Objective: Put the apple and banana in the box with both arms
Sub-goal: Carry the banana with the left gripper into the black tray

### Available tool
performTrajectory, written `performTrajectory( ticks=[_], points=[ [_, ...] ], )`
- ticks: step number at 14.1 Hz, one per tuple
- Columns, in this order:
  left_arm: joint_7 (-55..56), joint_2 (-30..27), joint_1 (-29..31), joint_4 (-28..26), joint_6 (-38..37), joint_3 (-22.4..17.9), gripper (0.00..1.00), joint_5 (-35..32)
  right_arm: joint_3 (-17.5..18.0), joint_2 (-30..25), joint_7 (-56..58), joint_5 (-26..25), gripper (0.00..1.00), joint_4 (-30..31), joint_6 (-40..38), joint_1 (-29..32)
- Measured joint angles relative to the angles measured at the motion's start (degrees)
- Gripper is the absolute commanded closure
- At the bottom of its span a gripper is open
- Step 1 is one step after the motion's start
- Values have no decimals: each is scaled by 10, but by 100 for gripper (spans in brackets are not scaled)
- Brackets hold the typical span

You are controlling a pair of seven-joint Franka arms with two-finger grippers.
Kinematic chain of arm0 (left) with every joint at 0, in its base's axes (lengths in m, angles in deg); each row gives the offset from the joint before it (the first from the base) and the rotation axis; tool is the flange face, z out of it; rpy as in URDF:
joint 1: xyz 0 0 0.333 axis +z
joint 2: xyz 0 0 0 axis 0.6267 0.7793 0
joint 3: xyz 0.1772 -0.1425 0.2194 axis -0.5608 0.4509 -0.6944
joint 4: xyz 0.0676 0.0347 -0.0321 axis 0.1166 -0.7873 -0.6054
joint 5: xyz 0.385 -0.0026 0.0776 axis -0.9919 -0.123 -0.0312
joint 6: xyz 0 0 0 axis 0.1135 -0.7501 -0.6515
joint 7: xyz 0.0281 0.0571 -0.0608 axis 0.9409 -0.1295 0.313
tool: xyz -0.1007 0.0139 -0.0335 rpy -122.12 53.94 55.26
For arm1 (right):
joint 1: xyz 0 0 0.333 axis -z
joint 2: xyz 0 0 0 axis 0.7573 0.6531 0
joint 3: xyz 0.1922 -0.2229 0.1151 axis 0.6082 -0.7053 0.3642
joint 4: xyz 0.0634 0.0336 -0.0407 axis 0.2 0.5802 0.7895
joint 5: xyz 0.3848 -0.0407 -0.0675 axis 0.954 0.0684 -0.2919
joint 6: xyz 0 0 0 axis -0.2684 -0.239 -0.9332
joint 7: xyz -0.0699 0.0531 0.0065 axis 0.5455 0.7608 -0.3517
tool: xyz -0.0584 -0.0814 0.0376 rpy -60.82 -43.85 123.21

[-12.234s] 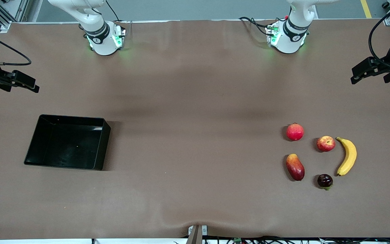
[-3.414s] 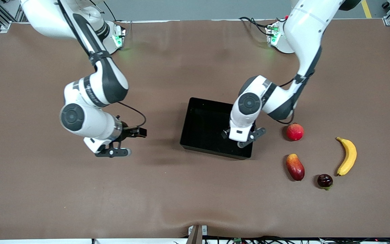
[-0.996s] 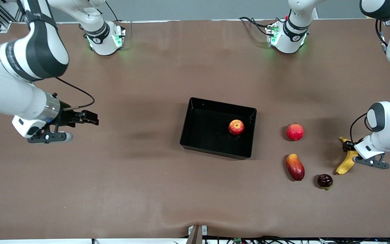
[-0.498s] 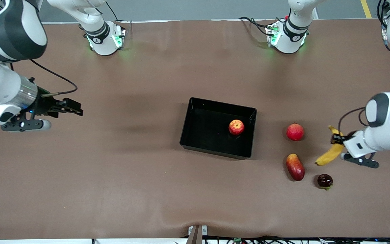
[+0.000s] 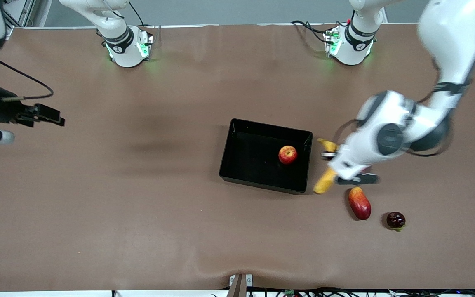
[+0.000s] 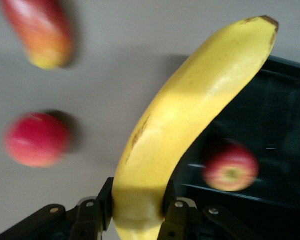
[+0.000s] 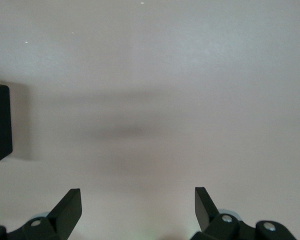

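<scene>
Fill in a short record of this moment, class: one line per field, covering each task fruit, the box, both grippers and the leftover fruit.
apple: lying inside the box, toward the left arm's end
banana: in the air, clamped by the left gripper, beside the box's end wall
box: black tray at mid table, holding only the apple
left gripper: shut on the banana
right gripper: open, holding nothing, drawing back over bare table at the right arm's end
other fruit: mango, dark round fruit, red round fruit, all on the table
</scene>
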Motion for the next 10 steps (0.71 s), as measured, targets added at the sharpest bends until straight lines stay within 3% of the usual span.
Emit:
performTrajectory(
  ticks=[5, 10],
  points=[
    [177, 63, -108, 20, 99, -19, 100, 0, -25, -25, -18, -7, 0, -17, -48, -1],
    [237, 94, -255, 41, 152, -114, 100, 0, -24, -31, -63, -13, 0, -44, -84, -21]
  ],
)
